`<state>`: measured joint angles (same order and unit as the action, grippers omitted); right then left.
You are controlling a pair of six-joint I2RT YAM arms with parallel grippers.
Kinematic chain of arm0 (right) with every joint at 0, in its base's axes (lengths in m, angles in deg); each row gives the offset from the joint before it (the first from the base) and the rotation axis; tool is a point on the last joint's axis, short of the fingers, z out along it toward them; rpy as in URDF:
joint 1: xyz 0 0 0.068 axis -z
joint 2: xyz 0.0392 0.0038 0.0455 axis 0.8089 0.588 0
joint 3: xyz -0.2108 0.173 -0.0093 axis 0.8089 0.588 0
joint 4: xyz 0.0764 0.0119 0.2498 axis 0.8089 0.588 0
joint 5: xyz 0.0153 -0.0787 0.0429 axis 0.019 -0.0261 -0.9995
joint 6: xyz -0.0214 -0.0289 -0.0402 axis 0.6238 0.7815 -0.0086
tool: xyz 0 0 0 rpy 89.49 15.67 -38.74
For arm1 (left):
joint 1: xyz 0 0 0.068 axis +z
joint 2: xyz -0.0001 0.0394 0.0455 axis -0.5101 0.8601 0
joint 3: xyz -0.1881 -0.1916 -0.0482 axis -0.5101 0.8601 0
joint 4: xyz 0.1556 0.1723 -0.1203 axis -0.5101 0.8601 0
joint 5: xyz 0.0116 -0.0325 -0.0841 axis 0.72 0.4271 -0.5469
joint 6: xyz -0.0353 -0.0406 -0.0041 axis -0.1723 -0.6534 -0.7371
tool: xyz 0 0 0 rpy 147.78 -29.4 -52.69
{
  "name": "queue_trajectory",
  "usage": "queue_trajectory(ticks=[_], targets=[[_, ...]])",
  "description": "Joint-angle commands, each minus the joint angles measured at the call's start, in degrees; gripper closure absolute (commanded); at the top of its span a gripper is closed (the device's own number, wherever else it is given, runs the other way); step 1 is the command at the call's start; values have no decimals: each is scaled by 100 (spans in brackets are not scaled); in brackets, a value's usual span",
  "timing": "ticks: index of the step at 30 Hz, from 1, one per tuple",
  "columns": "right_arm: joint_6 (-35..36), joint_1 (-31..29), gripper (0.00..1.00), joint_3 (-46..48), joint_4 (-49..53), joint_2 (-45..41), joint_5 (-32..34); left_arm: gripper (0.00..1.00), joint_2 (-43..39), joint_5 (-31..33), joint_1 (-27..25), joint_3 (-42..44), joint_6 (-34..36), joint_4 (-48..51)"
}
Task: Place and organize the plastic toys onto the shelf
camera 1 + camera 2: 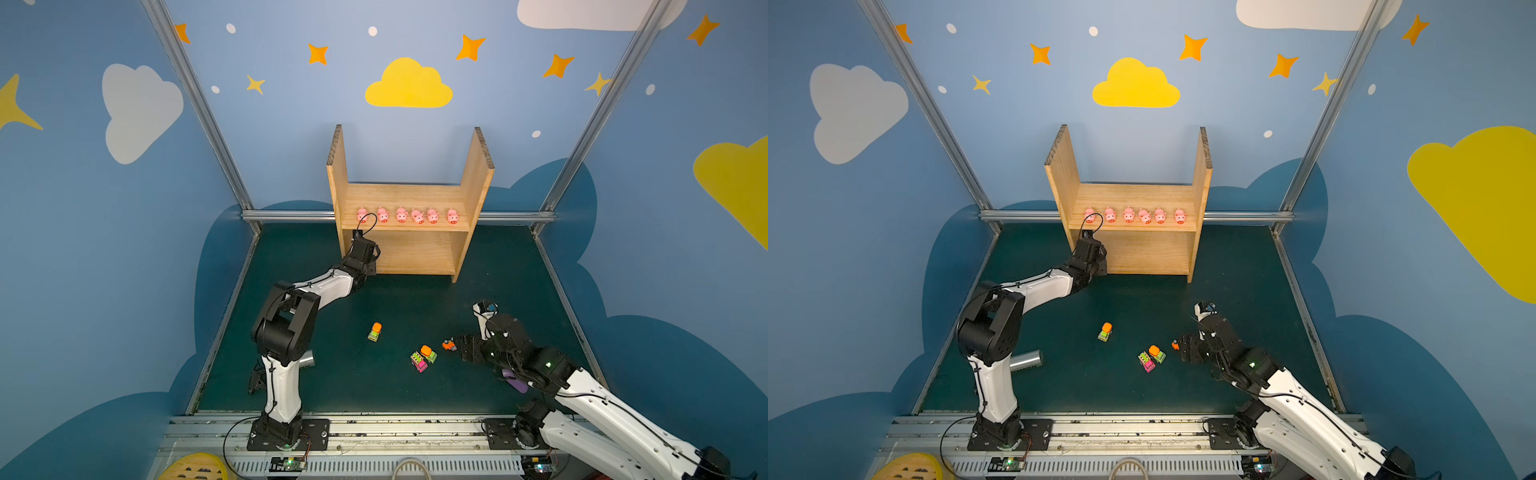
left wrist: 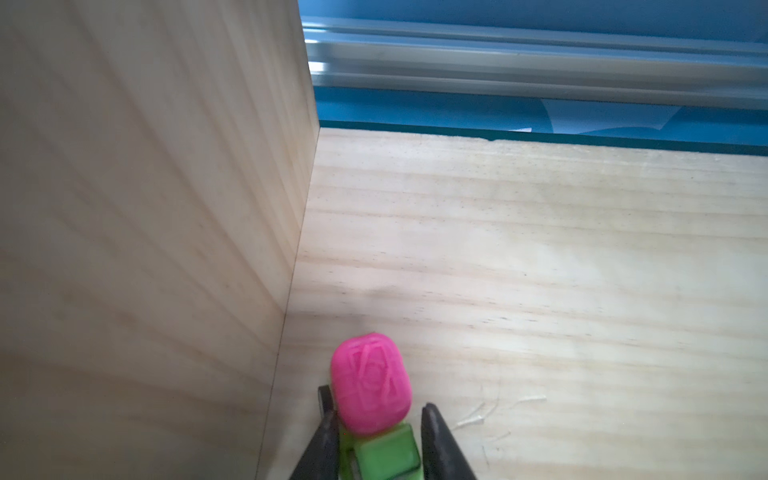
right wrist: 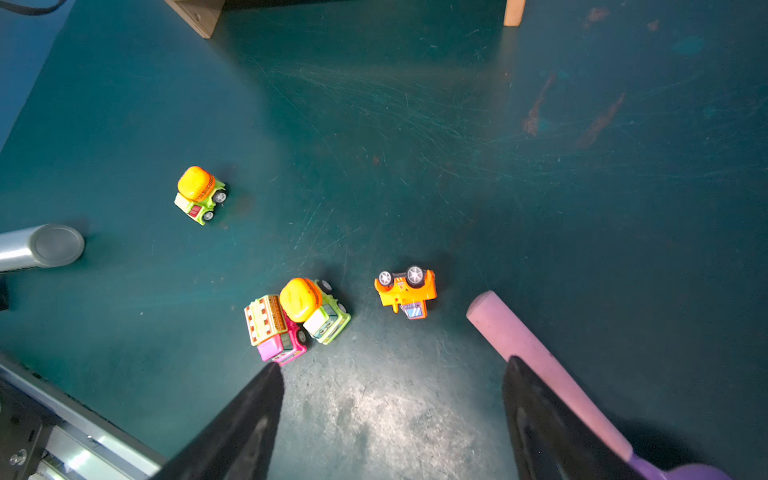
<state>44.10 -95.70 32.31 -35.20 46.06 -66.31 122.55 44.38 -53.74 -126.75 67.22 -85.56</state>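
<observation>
Nearest, the right gripper (image 3: 392,365) hangs over the table with jaws spread and empty, just beside an orange car (image 3: 405,291) lying on its side. A pink truck (image 3: 276,332) touches an orange-drummed lime mixer (image 3: 320,311); a second mixer (image 3: 199,193) stands apart. Farther off, the left gripper (image 2: 377,402) pinches a pink-drummed mixer (image 2: 370,374) at the left corner of the shelf (image 1: 473,178), on its lower board and probably resting on the wood. Six pink, red-snouted pigs (image 1: 402,215) line the upper board.
</observation>
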Motion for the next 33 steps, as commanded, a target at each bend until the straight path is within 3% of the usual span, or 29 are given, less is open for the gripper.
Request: queue_trajectory(ticks=[1,6,15,33], targets=[[51,18,19,-183,49,70,5,69,81,-134,61,-84,98,-33],[67,28,19,-199,4,134,-16,68,77,-236,112,-42,135,-54],[58,32,19,-190,-31,148,-8,49,68,-289,137,21,90,-53],[41,54,19,-188,-56,242,13,56,242,-622,242,-203,225,157]])
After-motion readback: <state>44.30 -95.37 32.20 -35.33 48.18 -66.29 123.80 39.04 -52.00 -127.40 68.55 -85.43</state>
